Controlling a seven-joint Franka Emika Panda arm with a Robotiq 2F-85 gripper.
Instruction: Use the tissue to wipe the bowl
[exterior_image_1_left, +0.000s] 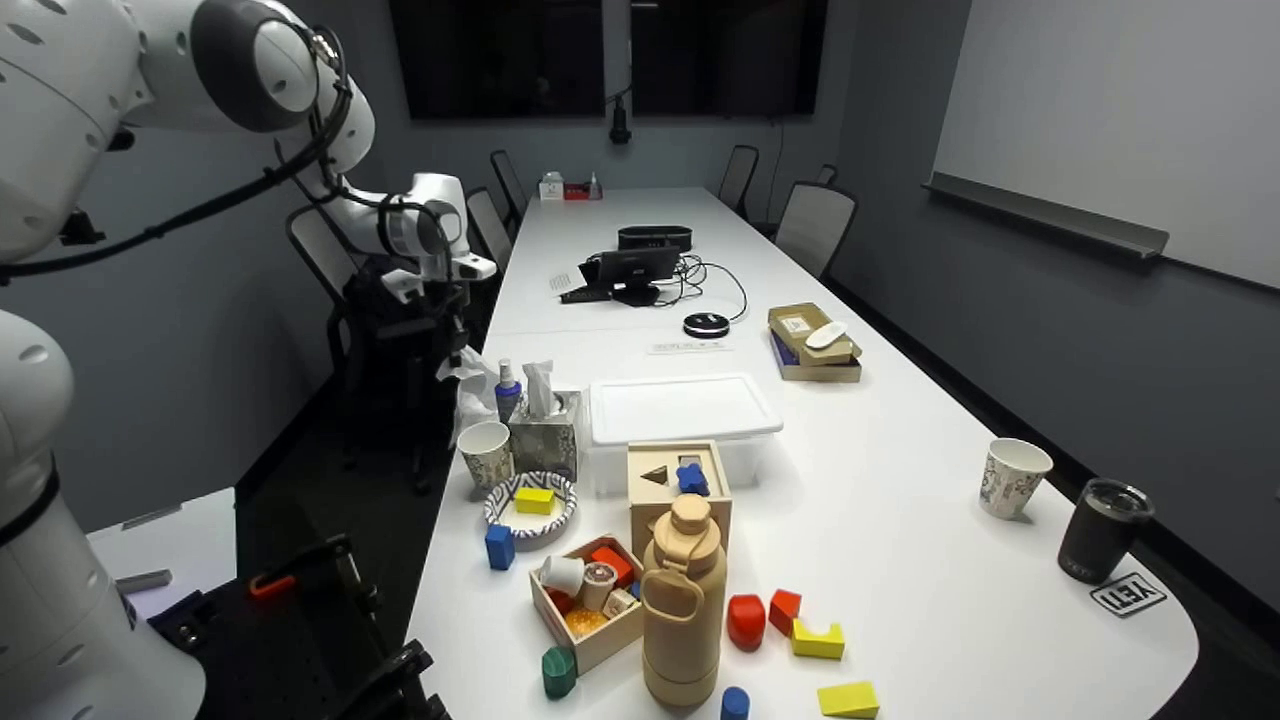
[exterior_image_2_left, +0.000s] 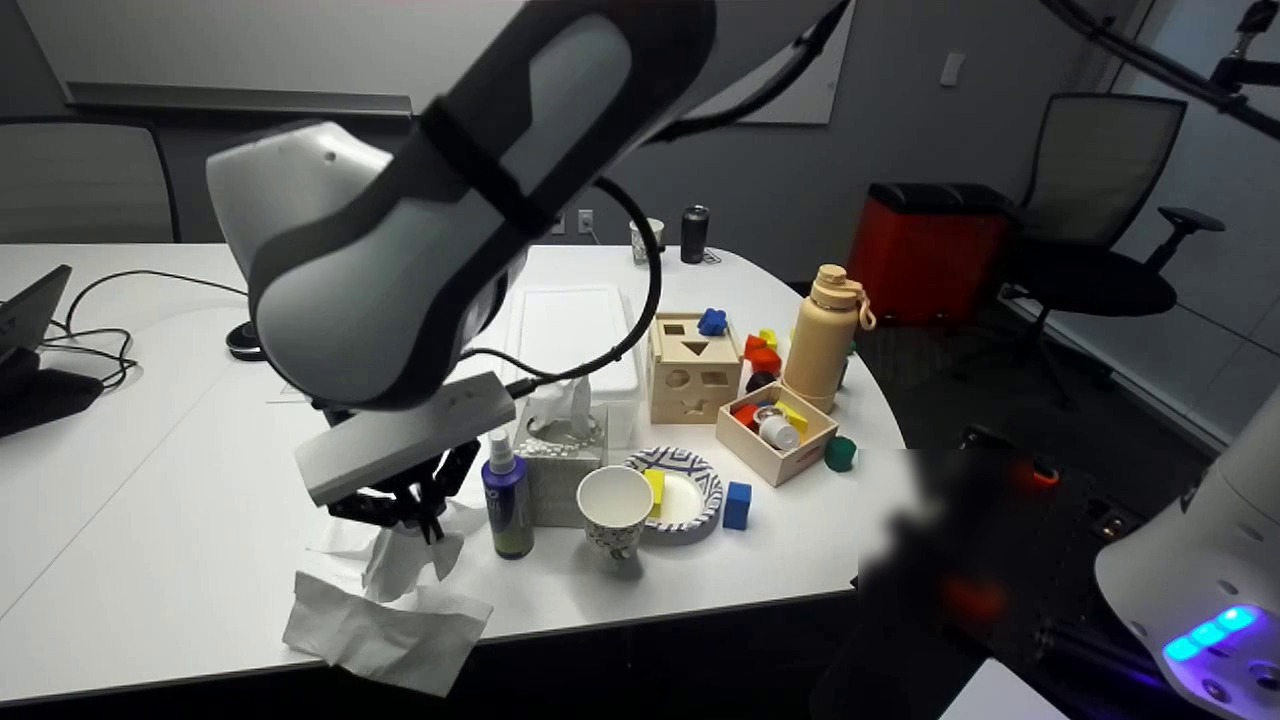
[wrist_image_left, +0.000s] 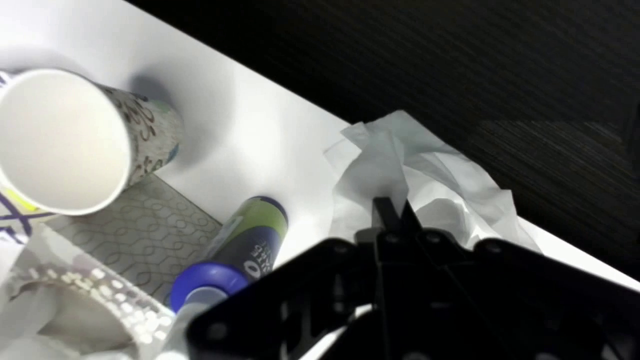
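Note:
The tissue (exterior_image_2_left: 395, 635) is crumpled white paper beside the spray bottle, partly hanging over the table's edge. My gripper (exterior_image_2_left: 432, 532) points down at it. In the wrist view, a fold of the tissue (wrist_image_left: 372, 172) runs between the fingertips of my gripper (wrist_image_left: 397, 206), which are shut on it. Also in an exterior view, the tissue (exterior_image_1_left: 475, 385) shows pale below the arm. The bowl (exterior_image_1_left: 566, 500) is shallow and white with a blue zigzag rim, a yellow block inside; the bowl (exterior_image_2_left: 712, 490) stands behind the cup, apart from my gripper. Only a sliver of it shows in the wrist view.
Between gripper and bowl stand a purple spray bottle (exterior_image_2_left: 508, 508), a tissue box (exterior_image_2_left: 565, 480) and a paper cup (exterior_image_2_left: 613, 500). A blue block (exterior_image_2_left: 736, 506) is beside the bowl. Farther along are a wooden shape sorter (exterior_image_1_left: 680, 470), a beige bottle (exterior_image_1_left: 685, 610) and a lidded bin (exterior_image_1_left: 680, 405).

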